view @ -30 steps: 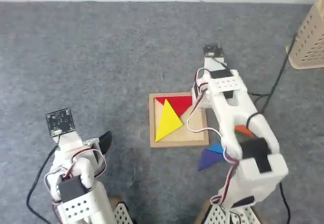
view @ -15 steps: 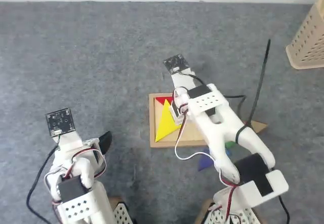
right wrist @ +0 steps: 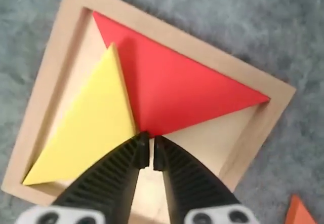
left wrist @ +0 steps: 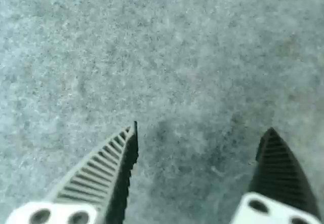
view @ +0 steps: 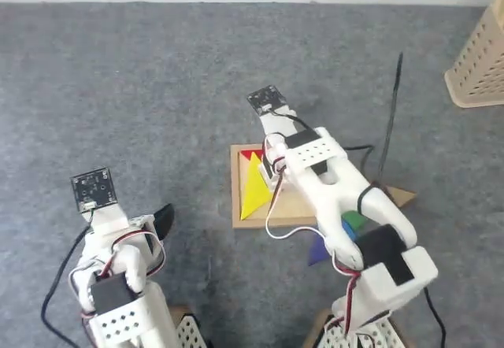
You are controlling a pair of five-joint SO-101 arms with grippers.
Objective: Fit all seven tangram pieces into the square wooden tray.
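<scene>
Now, the right end effector hangs over the tray, with its fingers drawn almost together so that only a thin slit shows between them. It has hold of nothing. Its tips sit just above the spot where the yellow triangle and the red triangle meet near the tray's middle.

Both triangles lie flat inside the tray. The red one runs along one rim, and the yellow one lies askew to the neighbouring rim. The two touch along one edge. The remaining tray floor is bare wood.

An orange piece lies on the grey table outside the tray, off one corner. In the high view a green piece and a purple piece lie on the table just beside the tray's near right corner, partly hidden under the right arm.

The left end effector is spread wide with nothing between its fingers. It is low over the grey table, well apart from the tray. A pale perforated basket stands at the table's far right edge.
</scene>
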